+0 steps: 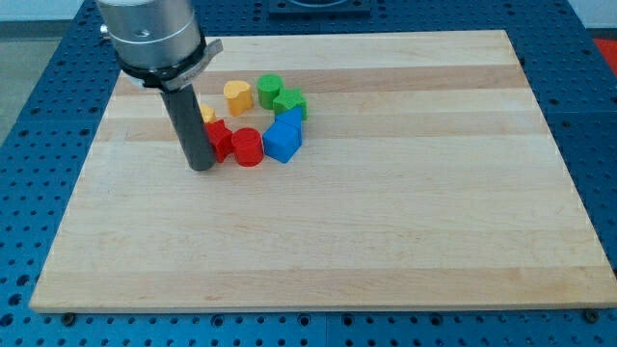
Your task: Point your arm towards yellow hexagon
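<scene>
My tip (pixel 202 166), a bare rod with no jaws to open or close, upper left of frame | touching red block (pixel 220 141) | yellow hexagon (pixel 206 114) just above, mostly hidden behind rod | red cylinder (pixel 248 146), blue blocks (pixel 283 138) to right | yellow heart (pixel 237 94), green blocks (pixel 281 96) above | wooden board (pixel 386 231).

Blocks crowd desk (pixel 386 241) upper left: red cylinder (pixel 247 146), blue blocks (pixel 283 138), green blocks (pixel 281 95), yellow heart (pixel 237 94), red block (pixel 220 140) touching your tip (pixel 202 166). Yellow block (pixel 207 114) half hidden behind rod. You have open wood to view's right and bottom.
</scene>
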You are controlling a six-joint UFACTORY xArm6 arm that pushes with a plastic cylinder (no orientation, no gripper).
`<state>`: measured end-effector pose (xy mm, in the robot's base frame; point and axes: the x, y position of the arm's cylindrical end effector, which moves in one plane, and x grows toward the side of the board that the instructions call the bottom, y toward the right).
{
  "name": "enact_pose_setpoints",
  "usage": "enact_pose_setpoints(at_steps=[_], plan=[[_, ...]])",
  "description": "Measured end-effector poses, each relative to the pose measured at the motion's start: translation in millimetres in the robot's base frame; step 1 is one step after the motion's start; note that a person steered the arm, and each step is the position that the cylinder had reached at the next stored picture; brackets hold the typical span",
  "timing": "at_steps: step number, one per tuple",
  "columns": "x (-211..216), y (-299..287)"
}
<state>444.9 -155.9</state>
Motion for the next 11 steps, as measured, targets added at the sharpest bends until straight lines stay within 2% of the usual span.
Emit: enact_pose_setpoints(at_steps=[1,2,4,8,11], plan=[[18.9,-17.9],[20.7,-49.4],[-34.4,-63.7],[-53.5,-60.3],[-45.8,-98.5]])
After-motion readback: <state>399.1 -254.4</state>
